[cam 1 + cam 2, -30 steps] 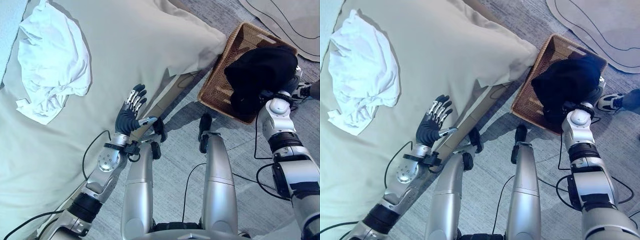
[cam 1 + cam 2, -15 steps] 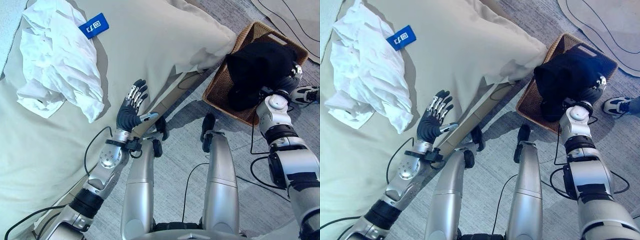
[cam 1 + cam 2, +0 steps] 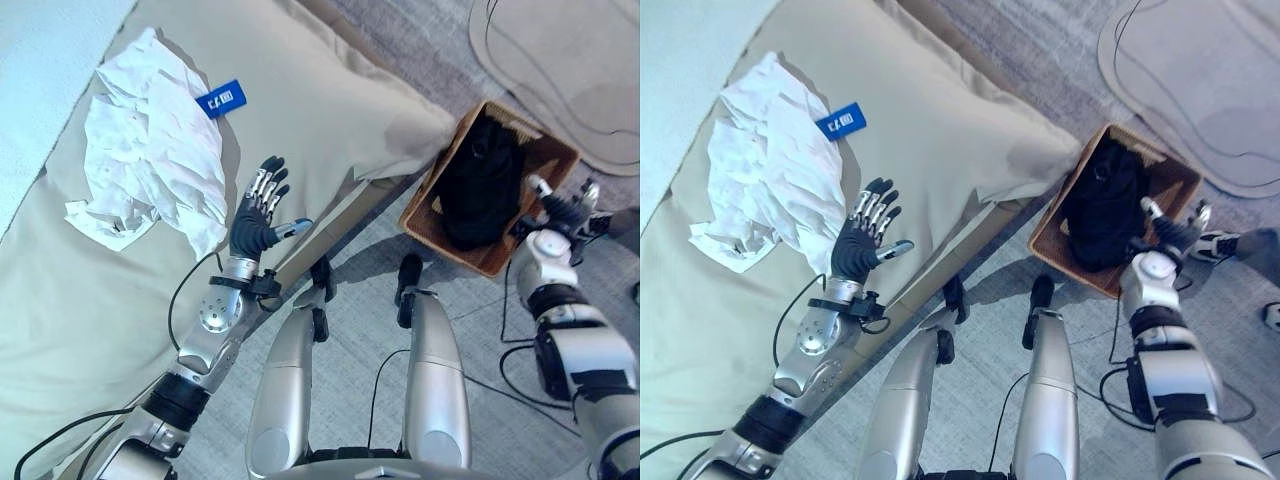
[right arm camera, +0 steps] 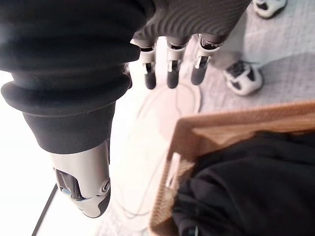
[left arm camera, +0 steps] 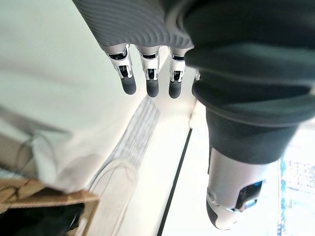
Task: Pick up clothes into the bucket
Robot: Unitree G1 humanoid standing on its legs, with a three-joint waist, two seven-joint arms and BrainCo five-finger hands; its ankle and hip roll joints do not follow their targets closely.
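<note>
Black garment lies in brown wicker basket beside your empty, spread right hand. Crumpled white garment waits just beyond open left hand.

A beige bed stands on grey carpet, with a pale rug beyond.

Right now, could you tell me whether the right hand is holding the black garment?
No: the right hand hangs with straight fingers outside the wicker basket, and the black garment lies inside it.
</note>
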